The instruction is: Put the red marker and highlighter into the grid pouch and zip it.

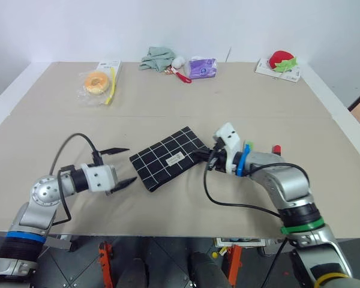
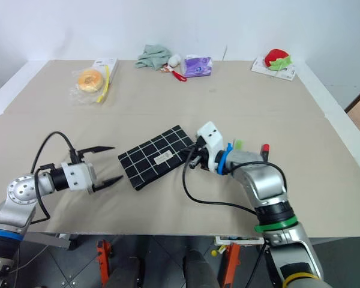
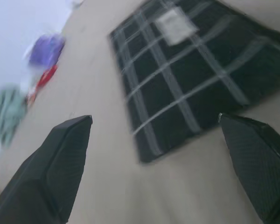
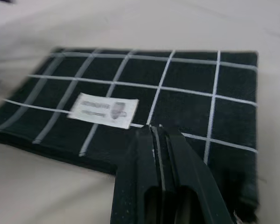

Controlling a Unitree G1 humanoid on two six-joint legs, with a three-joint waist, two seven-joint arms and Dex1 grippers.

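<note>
Right wrist view shows your right hand [image 4: 158, 135] pressed fully closed over the near edge of the grid pouch [image 4: 144, 93], its tips on the fabric beside the white label [image 4: 104, 111]; whether it has pinched the zipper pull cord or only cloth you cannot tell. From the head views the pouch lies flat and slanted mid-worktop, with your left hand [image 1: 123, 165] spread wide open just beside its other end, not touching it. Behind your right wrist you can see a green tip, probably the highlighter [image 1: 248, 146], and a red tip, probably the red marker [image 1: 276, 149], both lying on the worktop [image 1: 228, 102] outside the pouch.

Your main risk is a pouch nobody is holding down: if you pull with the right hand, the whole pouch will likely slide or swing instead of the zipper moving. If the grip is on cloth alone, a tug would only bunch the fabric. Your right forearm also sits close to both pens, so a sweep back could roll them away.

The worktop is plain beige with a seam across it. Along the far edge lie a bagged doughnut [image 1: 97, 82], a green cloth [image 1: 158, 59], a purple packet [image 1: 202, 68] and a strawberry plush [image 1: 282, 60], against a white wall
</note>
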